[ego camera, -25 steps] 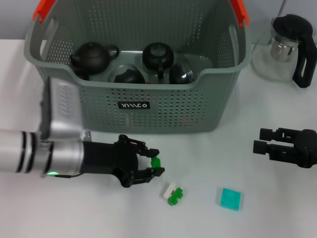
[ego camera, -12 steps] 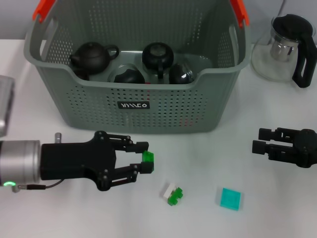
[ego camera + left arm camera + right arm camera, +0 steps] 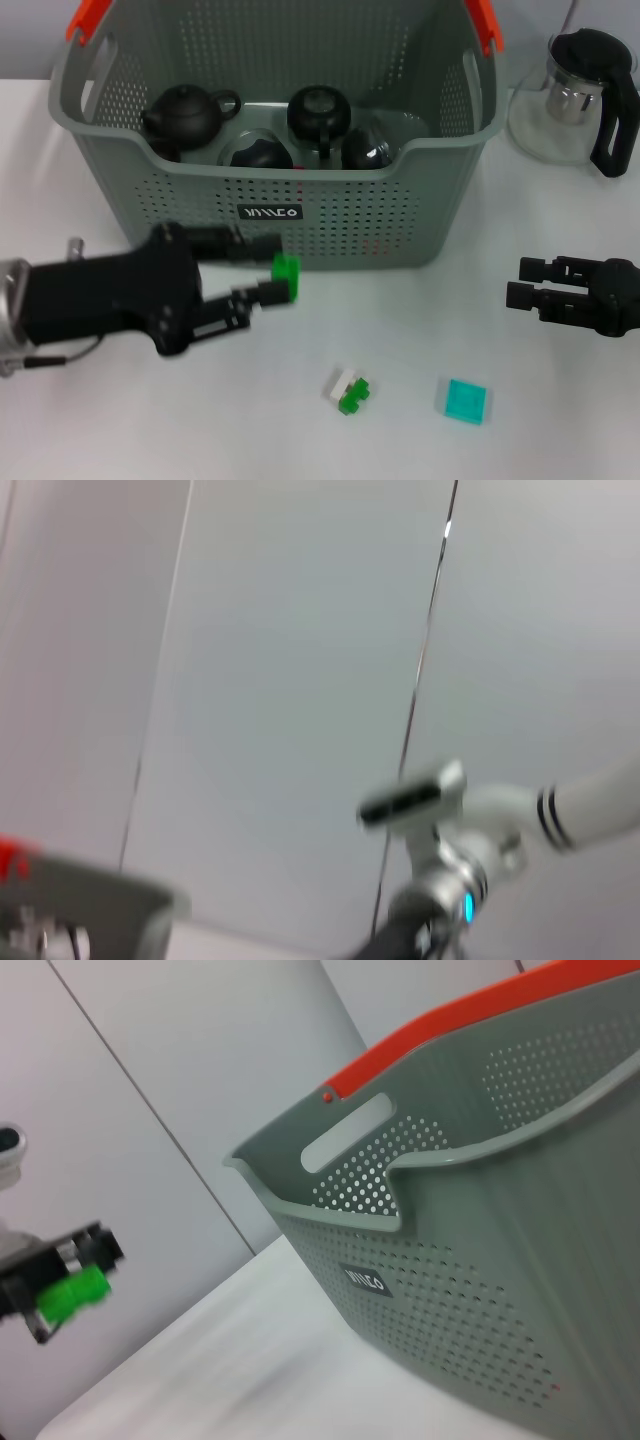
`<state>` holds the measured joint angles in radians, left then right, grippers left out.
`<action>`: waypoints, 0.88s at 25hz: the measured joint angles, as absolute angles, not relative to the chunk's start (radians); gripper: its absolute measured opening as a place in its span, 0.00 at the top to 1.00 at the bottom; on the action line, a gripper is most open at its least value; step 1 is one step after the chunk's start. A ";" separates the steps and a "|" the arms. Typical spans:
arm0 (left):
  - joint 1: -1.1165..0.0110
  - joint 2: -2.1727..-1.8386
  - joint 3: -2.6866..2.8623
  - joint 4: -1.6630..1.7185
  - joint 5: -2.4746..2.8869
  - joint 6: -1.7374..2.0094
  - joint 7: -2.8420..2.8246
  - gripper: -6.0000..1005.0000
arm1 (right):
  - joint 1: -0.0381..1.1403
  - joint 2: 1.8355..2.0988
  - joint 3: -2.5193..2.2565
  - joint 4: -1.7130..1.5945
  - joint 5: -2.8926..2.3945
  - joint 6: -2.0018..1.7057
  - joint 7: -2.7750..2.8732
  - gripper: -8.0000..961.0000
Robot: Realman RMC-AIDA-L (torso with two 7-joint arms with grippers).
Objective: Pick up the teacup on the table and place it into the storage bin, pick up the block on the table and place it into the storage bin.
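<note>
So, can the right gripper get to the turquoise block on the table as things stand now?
Probably yes. The right gripper hovers with its fingers open, and the turquoise block lies on bare table just in front of it. Nothing stands between them; the left gripper holds a green block well away.

A white tabletop [image 3: 300, 440] carries everything here. At its far side stands the storage bin [image 3: 330, 215], a grey-green perforated basket with orange handle ends. To the right of the bin, near the far right corner, stands a glass teapot [image 3: 575, 100] with a black handle. On the near part lie two small things: a white and green block [image 3: 348, 390] and, just to its right, a flat teal square [image 3: 465, 401].
</note>
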<state>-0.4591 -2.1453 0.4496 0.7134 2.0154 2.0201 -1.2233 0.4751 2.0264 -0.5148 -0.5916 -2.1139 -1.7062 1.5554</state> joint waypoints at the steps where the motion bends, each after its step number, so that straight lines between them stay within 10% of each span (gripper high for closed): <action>1: -0.461 -2.141 0.446 0.715 1.987 2.029 -1.239 0.57 | 0.475 2.027 -0.515 -0.592 -2.114 -1.706 1.555 0.29; 22: -0.730 -2.005 0.504 1.059 1.668 1.754 -1.957 0.56 | 0.475 2.028 -0.517 -0.592 -2.114 -1.700 1.555 0.29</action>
